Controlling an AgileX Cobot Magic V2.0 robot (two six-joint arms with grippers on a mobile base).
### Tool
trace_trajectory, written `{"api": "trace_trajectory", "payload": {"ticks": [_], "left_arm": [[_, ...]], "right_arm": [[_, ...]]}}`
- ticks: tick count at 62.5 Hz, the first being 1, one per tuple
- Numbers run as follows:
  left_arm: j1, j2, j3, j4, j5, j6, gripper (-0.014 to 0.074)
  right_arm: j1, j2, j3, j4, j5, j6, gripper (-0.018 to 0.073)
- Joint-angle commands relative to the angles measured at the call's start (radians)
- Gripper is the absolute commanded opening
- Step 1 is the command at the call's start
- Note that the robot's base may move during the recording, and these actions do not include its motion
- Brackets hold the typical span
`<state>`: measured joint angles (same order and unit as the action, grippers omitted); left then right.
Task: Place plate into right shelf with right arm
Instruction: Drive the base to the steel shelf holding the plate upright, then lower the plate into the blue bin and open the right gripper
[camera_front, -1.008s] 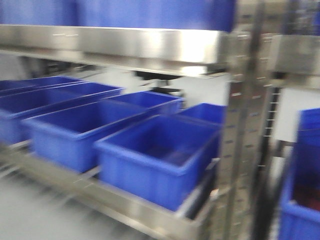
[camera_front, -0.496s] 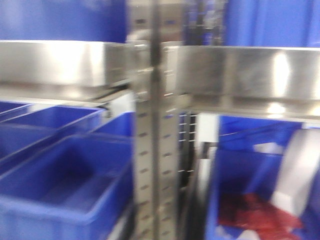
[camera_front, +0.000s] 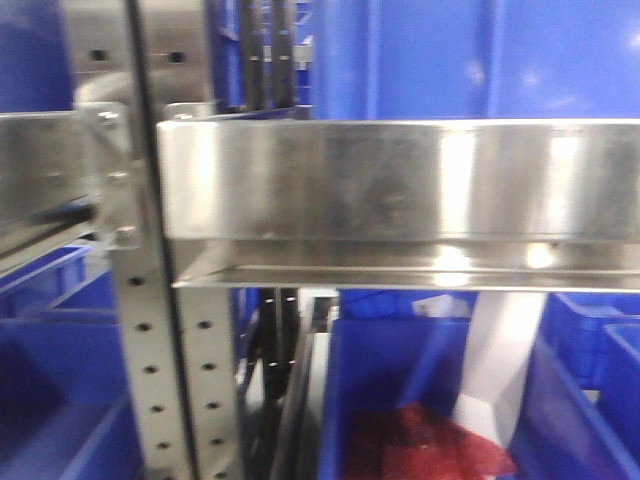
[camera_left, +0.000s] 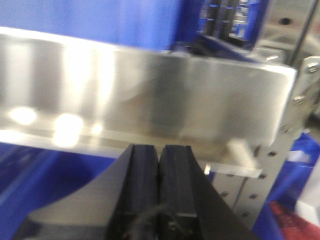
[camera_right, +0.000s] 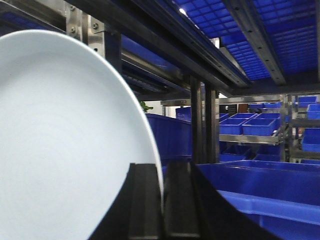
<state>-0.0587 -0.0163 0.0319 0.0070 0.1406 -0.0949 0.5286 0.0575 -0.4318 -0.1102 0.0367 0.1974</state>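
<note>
Right claw (camera_right: 162, 175): clamped on the rim of the plate (camera_right: 65, 145). The plate stands on edge and fills the left of the right wrist view.

Left claw (camera_left: 159, 155): pads pressed together, nothing between them, facing a stretch of steel rail (camera_left: 150, 95).

Change noted: over the last second your front view has swept rightward along the rack. First it showed the left bay with its rows of blue bins. Then the perforated post came to mid-frame. Now the post (camera_front: 160, 380) sits at the left, and the front rail (camera_front: 350, 190) of the right shelf (camera_front: 560, 190) spans the rest. Blur is much lower than half a second ago.

Reading: you appear to be squared up to the correct bay, with travel nearly finished. The step in hand looks like the handover from positioning to reaching.

Plate status: not yet placed. It is carried low, beneath the upper tier, with a blue bin (camera_right: 260, 200) to its right.

Under the front rail, a lower bin (camera_front: 390, 370) already holds red material (camera_front: 420, 445). A pale shape (camera_front: 505, 350) stands beside it; you cannot tell whether that is the plate.

Caution: the rail lip hangs low over the opening and the plate is upright. You will likely need to keep its top edge clear of the lip on entry.
</note>
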Motion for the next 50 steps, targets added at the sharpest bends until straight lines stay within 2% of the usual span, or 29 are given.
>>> {"api": "trace_trajectory", "payload": {"ticks": [1, 50], "left_arm": [[-0.002, -0.006, 0.009, 0.0, -0.09, -0.006, -0.0047], [-0.002, -0.006, 0.009, 0.0, -0.09, -0.006, -0.0047]], "right_arm": [[-0.005, 0.018, -0.027, -0.004, -0.089, -0.005, 0.0054], [-0.005, 0.018, -0.027, -0.003, -0.106, -0.005, 0.0054]]}}
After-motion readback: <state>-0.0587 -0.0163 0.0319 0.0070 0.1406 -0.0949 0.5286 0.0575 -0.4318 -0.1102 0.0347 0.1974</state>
